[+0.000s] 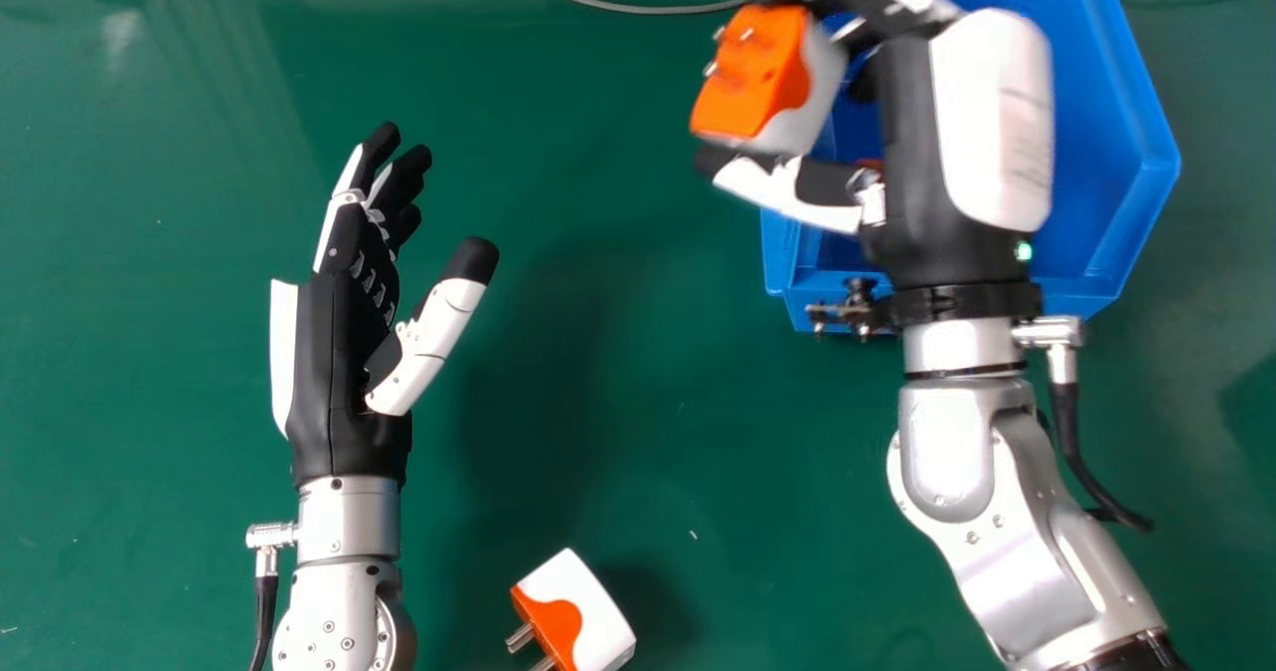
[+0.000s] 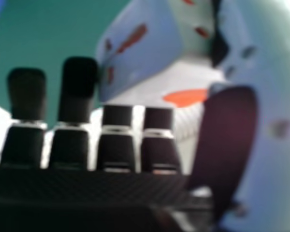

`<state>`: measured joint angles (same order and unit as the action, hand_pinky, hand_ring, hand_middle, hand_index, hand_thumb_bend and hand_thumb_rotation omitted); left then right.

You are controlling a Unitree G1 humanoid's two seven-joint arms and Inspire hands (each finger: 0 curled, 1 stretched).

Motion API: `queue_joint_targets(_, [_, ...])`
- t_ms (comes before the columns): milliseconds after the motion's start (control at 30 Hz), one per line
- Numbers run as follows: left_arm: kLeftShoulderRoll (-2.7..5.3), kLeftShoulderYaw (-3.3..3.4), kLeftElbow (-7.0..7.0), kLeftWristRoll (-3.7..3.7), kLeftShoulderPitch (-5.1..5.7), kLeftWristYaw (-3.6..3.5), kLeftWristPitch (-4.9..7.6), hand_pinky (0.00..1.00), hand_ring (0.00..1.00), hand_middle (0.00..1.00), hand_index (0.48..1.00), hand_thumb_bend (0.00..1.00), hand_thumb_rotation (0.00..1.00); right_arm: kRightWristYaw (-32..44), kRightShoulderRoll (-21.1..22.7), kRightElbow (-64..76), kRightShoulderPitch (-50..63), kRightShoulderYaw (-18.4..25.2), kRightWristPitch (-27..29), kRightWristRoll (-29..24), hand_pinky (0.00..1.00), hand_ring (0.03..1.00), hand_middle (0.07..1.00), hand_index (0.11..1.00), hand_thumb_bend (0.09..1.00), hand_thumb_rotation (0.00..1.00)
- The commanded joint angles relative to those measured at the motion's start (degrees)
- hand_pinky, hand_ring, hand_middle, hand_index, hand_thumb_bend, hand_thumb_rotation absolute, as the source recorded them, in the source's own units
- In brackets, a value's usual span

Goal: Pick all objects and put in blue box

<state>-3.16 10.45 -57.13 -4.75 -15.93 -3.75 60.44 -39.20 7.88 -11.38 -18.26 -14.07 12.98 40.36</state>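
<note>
Over the left side of the blue box (image 1: 1107, 103), the right hand (image 1: 917, 153) has its fingers bent around an orange and white plug adapter (image 1: 753, 73), with the thumb on the other side, so it is pinched snugly. The hand and its arm cover a lot of the box, and the box's far end is cut off at the top of the head view. Inside the box, a little red bit (image 1: 869, 165) peeks out by the thumb, but it is too covered up to tell what it is. In the right hand view, the held adapter is blurry, with part of it behind the fingers. Well to the left of the box, the left hand (image 1: 344, 352) is wide open and has nothing in it. Nearer than the box and off to its left, another orange and white plug (image 1: 593, 611) lies on the green table (image 1: 150, 352), and the bottom of the head view cuts off its edge and one metal prong. A thin grey cord (image 1: 628, 9) runs up to the box's far left part, where the right hand hides its end.
</note>
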Motion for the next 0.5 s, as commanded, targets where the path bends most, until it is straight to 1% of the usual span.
queue_joint_targets(0, [0.23, -0.05, 0.86, -0.01, 0.24, -0.24, 0.79, 0.94, 0.91, 0.88, 0.896, 0.88, 0.55, -3.3, -0.8, 0.3, -0.1, 1.4, 1.2, -0.1, 0.32, 0.408, 0.511, 0.506, 0.495, 0.00])
queue_joint_targets(67, [0.09, -0.05, 0.76, 0.46, 0.28, 0.20, 0.92, 0.95, 0.91, 0.88, 0.897, 0.88, 0.55, -5.5, -1.0, -0.2, 0.0, 1.9, 0.8, 0.8, 0.32, 0.406, 0.509, 0.510, 0.495, 0.00])
queue_joint_targets(167, [-0.08, -0.11, 0.71, 0.94, 0.32, 0.54, 1.21, 0.95, 0.91, 0.88, 0.896, 0.88, 0.55, -8.5, -1.6, -0.8, 0.0, 2.7, -1.0, 2.0, 0.31, 0.403, 0.507, 0.513, 0.495, 0.00])
queue_joint_targets(267, [-0.02, -0.16, 0.87, 0.74, 0.43, 0.34, 1.06, 0.94, 0.91, 0.88, 0.896, 0.87, 0.55, -10.5, -2.0, -1.3, 0.0, 3.3, -3.2, 2.8, 0.31, 0.402, 0.506, 0.514, 0.494, 0.00])
queue_joint_targets(300, [0.00, -0.17, 0.93, 0.78, 0.48, 0.41, 1.01, 0.94, 0.91, 0.88, 0.896, 0.87, 0.55, -11.2, -2.0, -1.5, 0.0, 3.5, -3.7, 3.0, 0.31, 0.402, 0.506, 0.514, 0.494, 0.00])
queue_joint_targets(333, [-0.03, -0.20, 0.93, 1.01, 0.52, 0.61, 1.05, 0.94, 0.91, 0.88, 0.896, 0.87, 0.55, -11.8, -1.9, -1.8, 0.0, 3.7, -3.8, 3.1, 0.31, 0.402, 0.506, 0.514, 0.494, 0.00])
queue_joint_targets(367, [-0.01, -0.21, 0.93, 1.01, 0.54, 0.61, 1.07, 0.94, 0.91, 0.88, 0.896, 0.87, 0.55, -12.2, -1.8, -2.0, 0.1, 4.0, -3.9, 3.0, 0.31, 0.402, 0.506, 0.514, 0.494, 0.00])
queue_joint_targets(433, [0.08, -0.24, 0.96, 0.94, 0.59, 0.55, 1.10, 0.94, 0.91, 0.88, 0.896, 0.87, 0.55, -12.7, -1.6, -2.2, 0.2, 4.7, -3.8, 2.6, 0.31, 0.398, 0.502, 0.516, 0.494, 0.00])
queue_joint_targets(467, [0.17, -0.24, 1.02, 0.77, 0.63, 0.43, 1.02, 0.95, 0.91, 0.88, 0.897, 0.87, 0.55, -12.8, -1.5, -2.2, 0.3, 5.0, -4.0, 2.4, 0.31, 0.394, 0.502, 0.522, 0.493, 0.00])
